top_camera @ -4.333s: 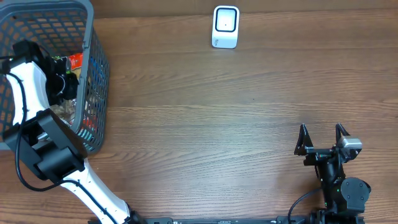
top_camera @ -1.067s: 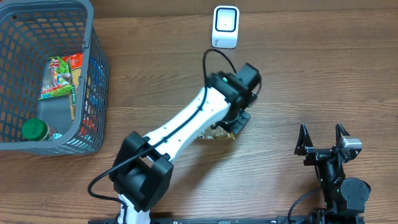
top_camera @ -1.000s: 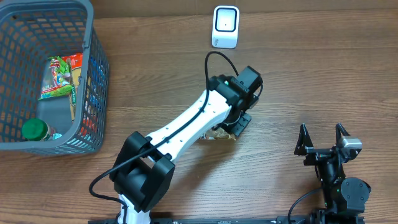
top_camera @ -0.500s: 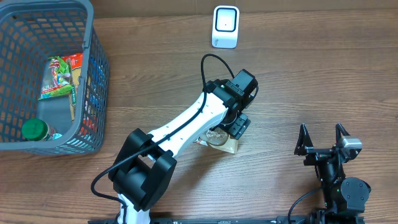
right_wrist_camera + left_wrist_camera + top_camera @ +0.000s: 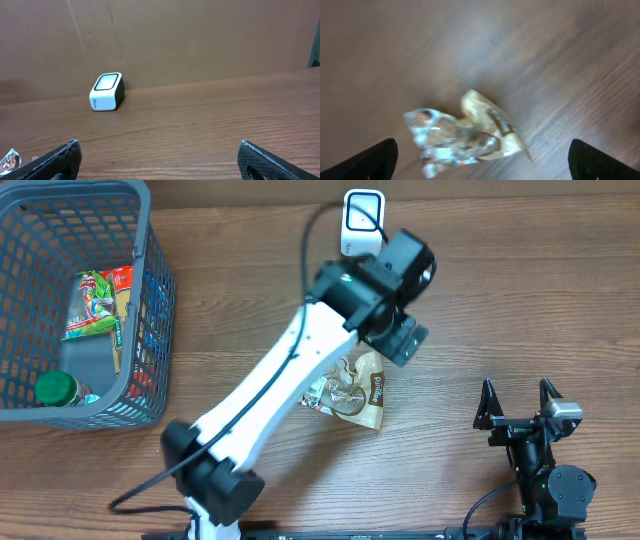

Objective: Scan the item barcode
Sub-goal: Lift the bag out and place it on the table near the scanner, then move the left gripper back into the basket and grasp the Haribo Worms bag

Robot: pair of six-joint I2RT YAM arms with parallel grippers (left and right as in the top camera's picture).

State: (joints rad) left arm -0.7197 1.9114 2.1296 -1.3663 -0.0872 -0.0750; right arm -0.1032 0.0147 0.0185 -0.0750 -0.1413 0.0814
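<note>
Snack bag [image 5: 355, 392] lies loose on the tabletop [image 5: 500, 300], short of the scanner [image 5: 362, 222]. Left gripper [image 5: 403, 340] hovers above it, wide open and empty. Right gripper [image 5: 519, 400] is open, well apart. Best grasp: pinch the bag's edge, leaving the barcode uncovered.

Overhead, soft even light falls on the table [image 5: 500, 300]. The wood is bright without glare, and shadows are faint. The left arm [image 5: 290, 370] looks slightly soft at its edges, and the rest is sharp. The left wrist view is dimmer and badly smeared: the wood grain streaks, and the packet [image 5: 455, 137] shows white glints on its clear wrap but no detail. The right wrist view is sharp, warm and rather dim. The scanner [image 5: 106, 92] has a pale sheen on top.
</note>
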